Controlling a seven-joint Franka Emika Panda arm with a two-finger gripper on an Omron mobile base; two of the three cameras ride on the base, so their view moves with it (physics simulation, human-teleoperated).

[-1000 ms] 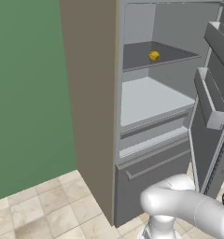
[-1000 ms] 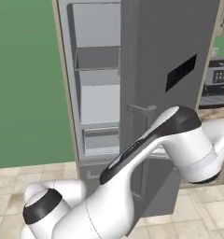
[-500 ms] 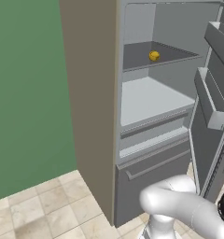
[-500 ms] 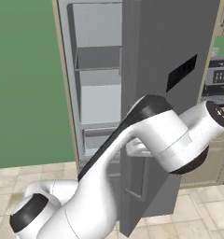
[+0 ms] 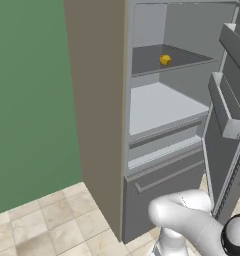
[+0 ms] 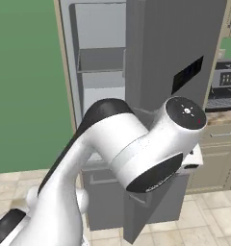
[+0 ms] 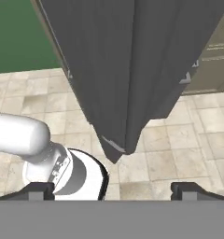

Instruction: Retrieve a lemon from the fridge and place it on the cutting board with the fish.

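Observation:
The lemon (image 5: 165,59) lies small and yellow on the upper grey shelf of the fridge (image 5: 97,100), whose door (image 6: 170,48) stands swung open. In the hand view my gripper (image 7: 113,190) is open, its fingertips (image 7: 39,189) wide apart with nothing between them. It looks down at the lower corner of the dark door (image 7: 132,70) and the tiled floor, well below the lemon. The cutting board and the fish are out of view.
Door bins (image 5: 227,112) jut from the inside of the open door on the right. The bottom drawer (image 5: 162,185) sits under the shelves. A coffee machine (image 6: 227,84) stands on a counter right of the fridge, with cabinet drawers (image 6: 218,144) below. My own arm (image 6: 136,144) blocks much of the right base view.
My arm has swung, its big joint coming up and closer across the right base view. The lemon and the fridge door have stayed where they were.

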